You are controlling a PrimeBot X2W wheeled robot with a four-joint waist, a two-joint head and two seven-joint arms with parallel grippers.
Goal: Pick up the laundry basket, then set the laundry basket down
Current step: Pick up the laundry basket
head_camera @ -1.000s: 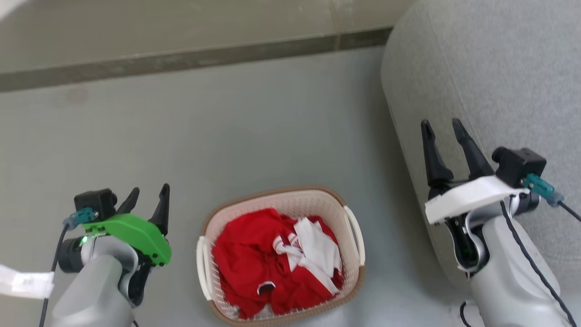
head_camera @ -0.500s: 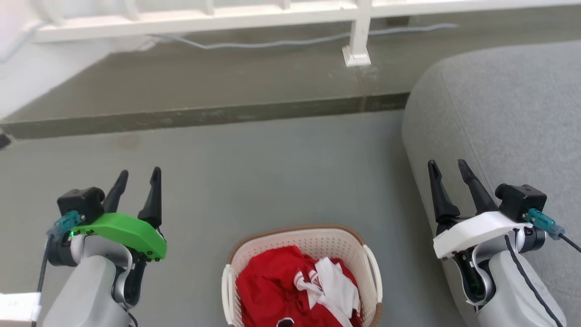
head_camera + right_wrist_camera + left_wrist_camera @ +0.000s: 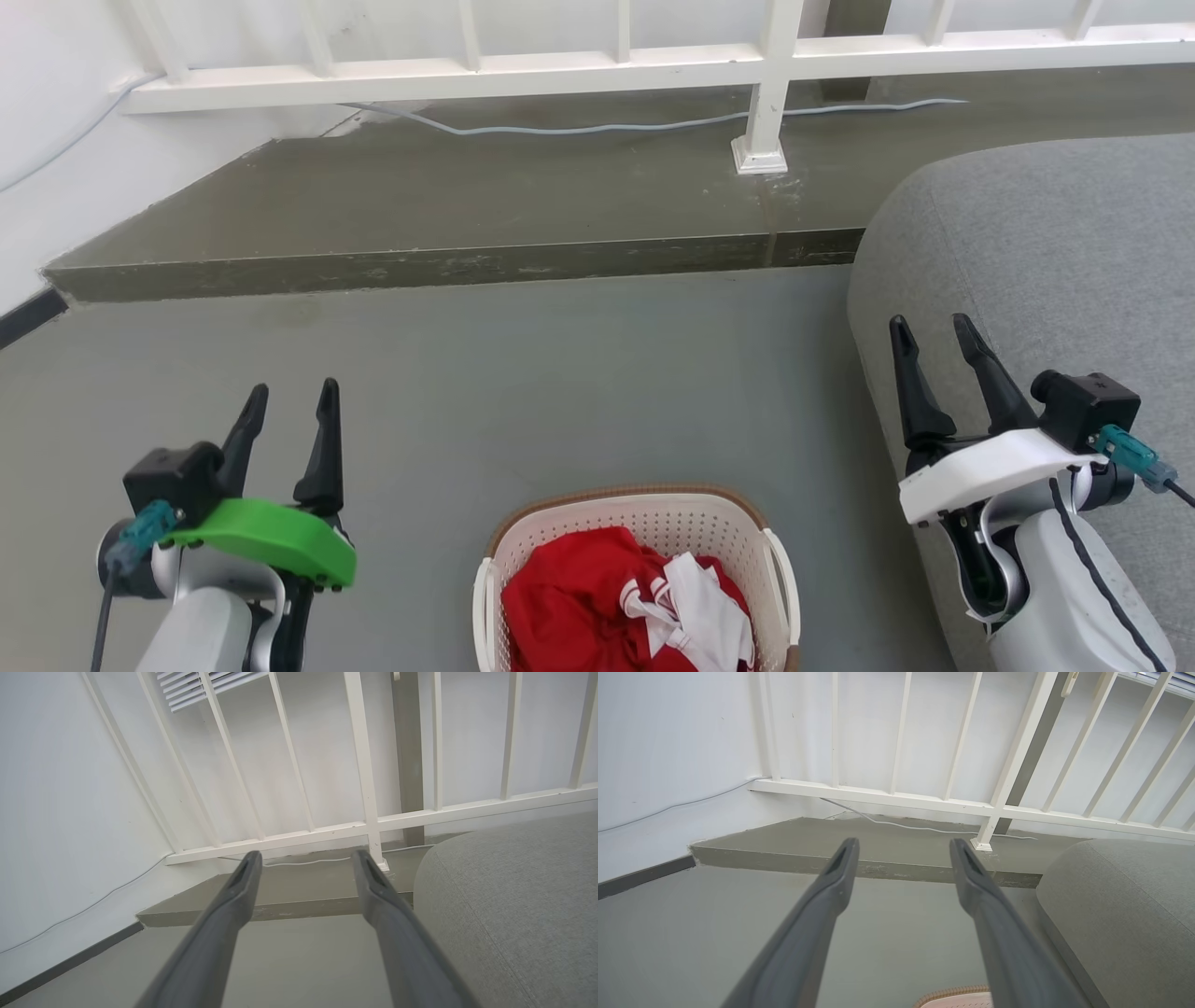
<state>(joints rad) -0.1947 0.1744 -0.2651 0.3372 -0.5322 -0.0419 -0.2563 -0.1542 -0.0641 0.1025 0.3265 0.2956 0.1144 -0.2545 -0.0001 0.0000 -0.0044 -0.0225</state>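
The laundry basket (image 3: 644, 518) sits on the floor between the 2 arms, full of clothes (image 3: 597, 607). The left gripper (image 3: 293, 392) and right gripper (image 3: 931, 325) hang spread and empty, clear of its handles. Reaching down, the right one could scrape the sofa (image 3: 1027, 243) close beside it.

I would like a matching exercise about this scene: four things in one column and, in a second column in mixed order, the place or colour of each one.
Column one
1. laundry basket
2. left gripper
3. right gripper
4. railing

Column two
A. white cover, in front of the grey sofa
B. standing on the raised step at the back
C. green cover, over bare floor
D. on the floor, holding red and white clothes

Pairs: 1-D, 2-C, 3-A, 4-B
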